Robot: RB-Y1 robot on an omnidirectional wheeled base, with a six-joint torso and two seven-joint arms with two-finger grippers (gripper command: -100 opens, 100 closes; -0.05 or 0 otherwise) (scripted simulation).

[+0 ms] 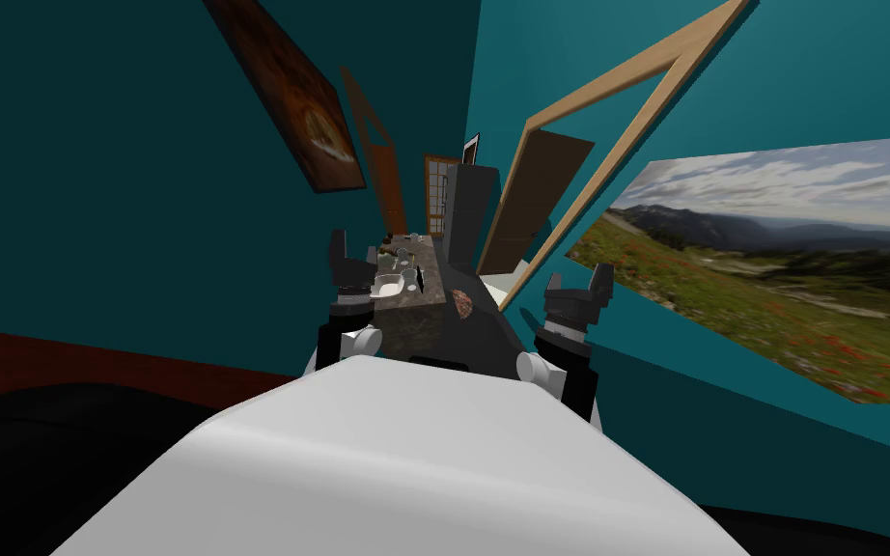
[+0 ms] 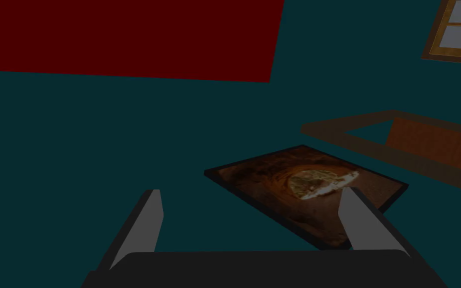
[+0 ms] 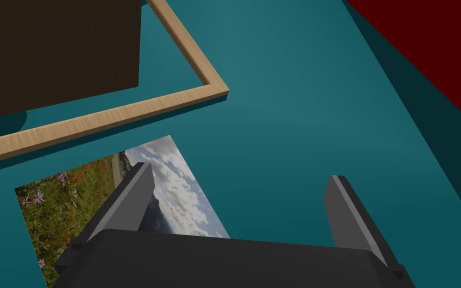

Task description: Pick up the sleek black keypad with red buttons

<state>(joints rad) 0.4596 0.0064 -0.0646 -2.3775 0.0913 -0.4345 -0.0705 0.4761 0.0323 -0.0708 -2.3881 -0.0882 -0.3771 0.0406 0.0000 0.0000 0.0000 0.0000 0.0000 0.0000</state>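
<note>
A mottled dark stone counter [image 1: 416, 319] runs away from me straight ahead, between my two raised arms. It carries a white basin [image 1: 387, 285] and several small pale vessels [image 1: 403, 257] further back. A small dark object [image 1: 418, 278] lies beside the basin, too small to identify as the keypad. My left gripper [image 1: 341, 253] is lifted at the counter's left side, and its fingers [image 2: 149, 220] stand open and empty. My right gripper [image 1: 596, 280] is lifted to the counter's right, also open, with nothing between its fingers [image 3: 344, 210].
A round reddish-brown item [image 1: 462, 304] lies on a dark surface right of the counter. A tall dark block [image 1: 468, 210] stands behind the counter. A wooden door frame [image 1: 617, 92] with a brown door [image 1: 535, 198] is at the right. Teal walls close in on both sides.
</note>
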